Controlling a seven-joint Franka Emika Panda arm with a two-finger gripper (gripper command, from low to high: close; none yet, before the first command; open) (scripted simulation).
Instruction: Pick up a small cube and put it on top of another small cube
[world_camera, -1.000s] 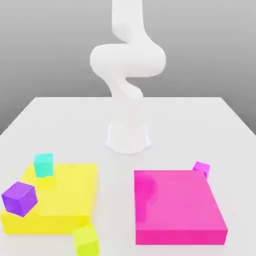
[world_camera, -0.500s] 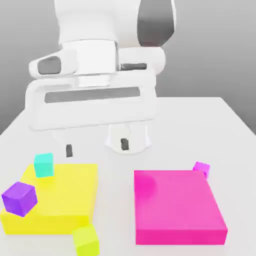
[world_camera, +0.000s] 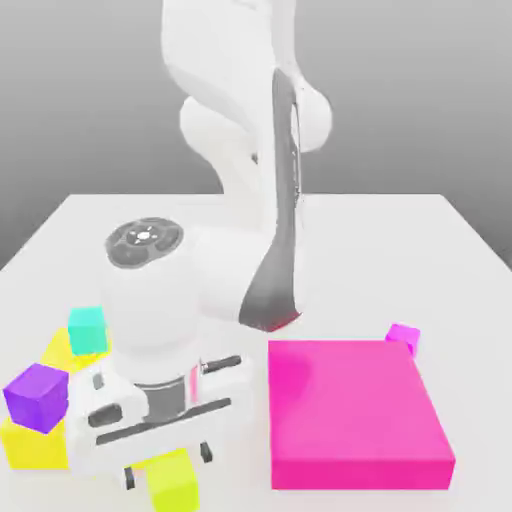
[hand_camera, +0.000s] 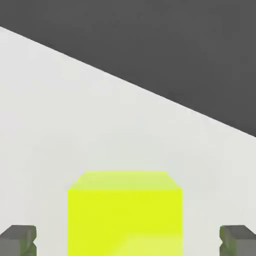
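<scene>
Lime cube (world_camera: 174, 484): at seven o'clock in the exterior view, on the counter (world_camera: 380, 258). Your fingers (hand_camera: 19, 242) stood apart, flanking it. Approach appeared nearly complete; gripping, lifting and stacking remained.

The lime cube (world_camera: 173, 482) looks smooth and matt, like plain plastic. The yellow slab (world_camera: 38, 444) and pink slab (world_camera: 350, 410) have smooth, flat-coloured faces, also plastic-looking. The purple, turquoise and magenta cubes look equally smooth. The robot arm (world_camera: 150, 300) has a smooth white plastic-like shell with dark grey parts; the white desk (world_camera: 365, 260) looks smooth.
</scene>
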